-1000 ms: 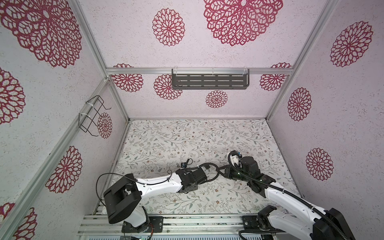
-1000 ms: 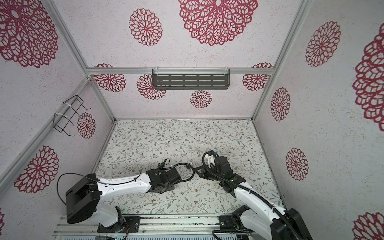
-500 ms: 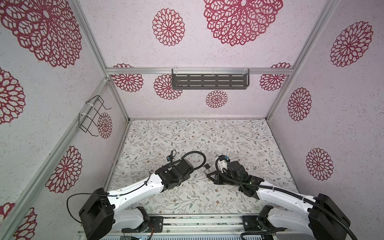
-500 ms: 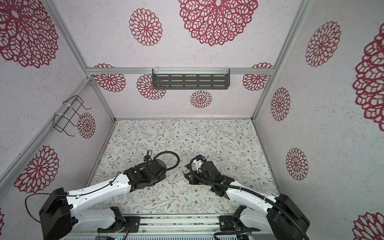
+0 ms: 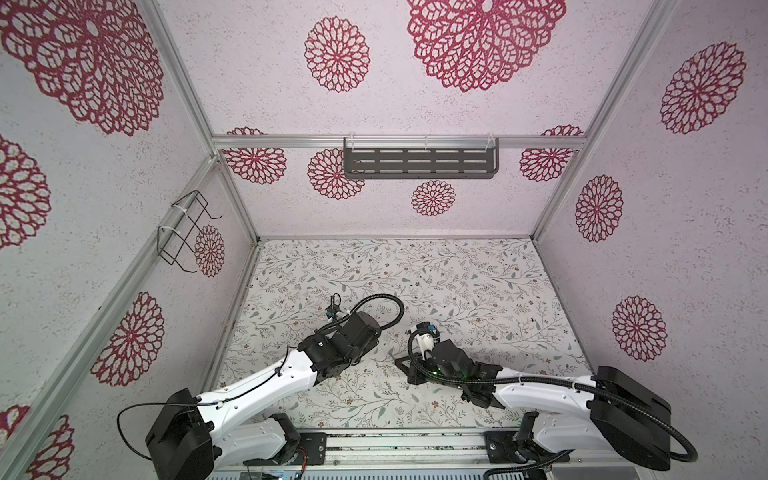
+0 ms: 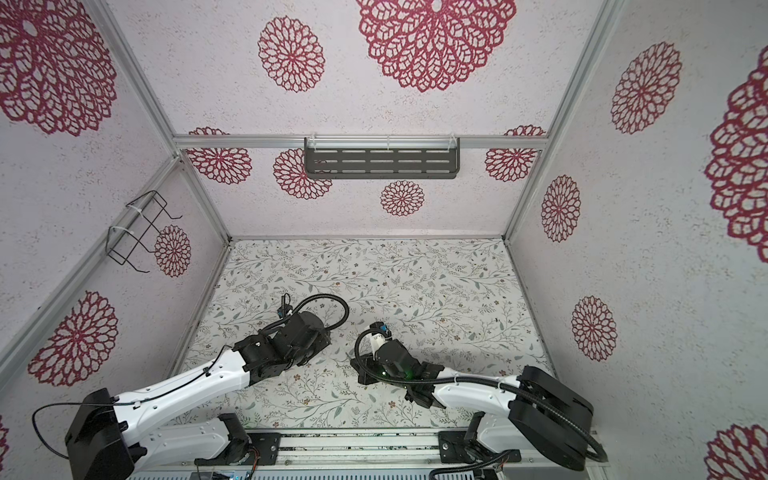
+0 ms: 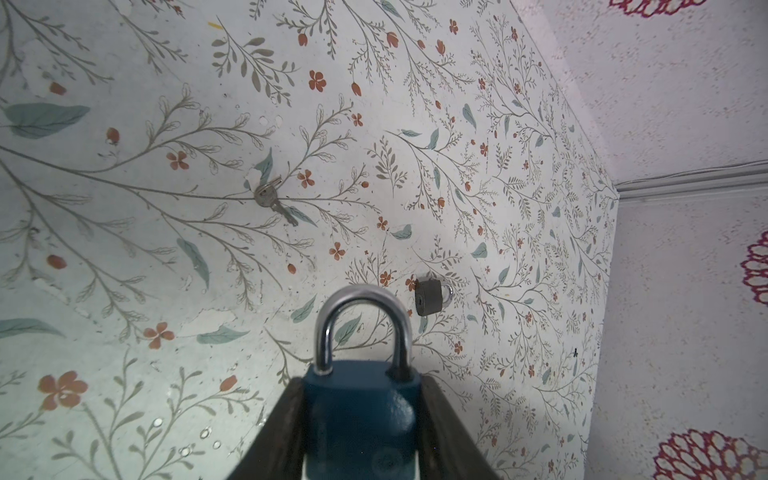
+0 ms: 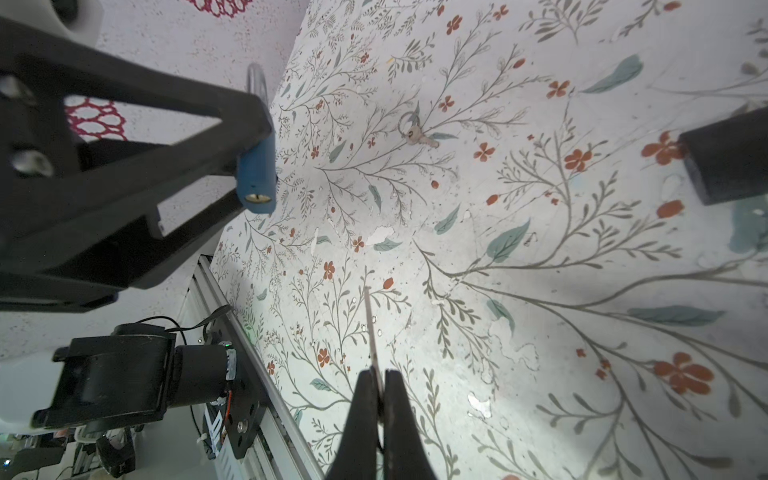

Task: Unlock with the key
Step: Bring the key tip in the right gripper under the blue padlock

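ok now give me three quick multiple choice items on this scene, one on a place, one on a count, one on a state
1. Where is the blue padlock?
A) lying flat on the floor mat
B) in the left gripper
C) on the wall shelf

2. How many padlocks show?
A) one
B) two
C) four

3. How is the right gripper?
A) wide open and empty
B) shut on a padlock
C) shut on a key

Answers:
1 B: the left wrist view shows the jaws clamping its body on both sides.
2 B: the blue one plus a grey padlock lying on the table.
3 C: the right wrist view shows the jaws pinched together with the thin blade sticking out.
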`<action>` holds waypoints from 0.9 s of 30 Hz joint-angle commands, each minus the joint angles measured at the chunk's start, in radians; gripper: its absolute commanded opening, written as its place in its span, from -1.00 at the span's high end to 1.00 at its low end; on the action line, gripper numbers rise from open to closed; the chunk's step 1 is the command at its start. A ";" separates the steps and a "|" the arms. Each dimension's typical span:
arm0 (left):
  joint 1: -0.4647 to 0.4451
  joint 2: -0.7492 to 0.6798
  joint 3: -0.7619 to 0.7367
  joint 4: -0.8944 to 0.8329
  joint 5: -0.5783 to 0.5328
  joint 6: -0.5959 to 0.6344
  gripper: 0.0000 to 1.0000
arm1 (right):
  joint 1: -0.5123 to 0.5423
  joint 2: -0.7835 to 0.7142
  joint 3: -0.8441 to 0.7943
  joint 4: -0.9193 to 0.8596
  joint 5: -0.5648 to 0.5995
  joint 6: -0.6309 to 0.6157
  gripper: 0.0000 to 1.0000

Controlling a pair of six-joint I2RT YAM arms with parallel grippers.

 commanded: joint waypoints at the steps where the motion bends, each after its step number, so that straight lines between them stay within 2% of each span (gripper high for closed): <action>1: 0.005 -0.020 0.002 0.043 -0.012 -0.018 1.00 | 0.025 0.029 0.047 0.121 0.065 0.008 1.00; 14: -0.011 -0.012 0.014 0.056 -0.006 -0.024 1.00 | 0.065 0.098 0.091 0.207 0.123 -0.007 1.00; 27: -0.021 -0.001 0.028 0.069 -0.005 -0.018 1.00 | 0.065 0.115 0.106 0.252 0.107 -0.007 1.00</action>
